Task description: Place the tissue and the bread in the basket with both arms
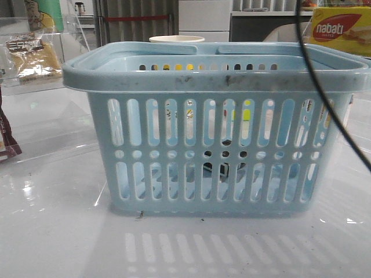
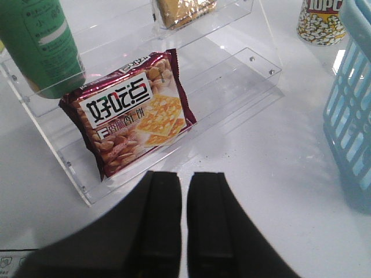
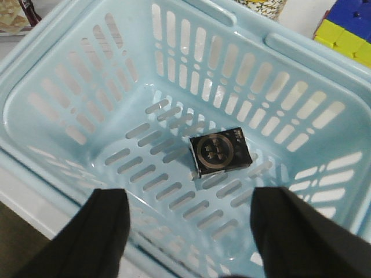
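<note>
beside basket [image 2: 353, 110], clear rack [image 2: 232, 81]

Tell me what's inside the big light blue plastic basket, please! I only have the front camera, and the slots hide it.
Observer: The right wrist camera shows a small black tissue pack lying flat on the floor of the light blue plastic basket.
Operator: Where's the right gripper?
Observer: The right gripper hangs over the basket, open and empty.
Operator: And the left one?
Observer: The left gripper is shut and holds nothing. It faces a dark red snack packet on a clear acrylic shelf. The clear pack of tan bread sits on the tier behind.
</note>
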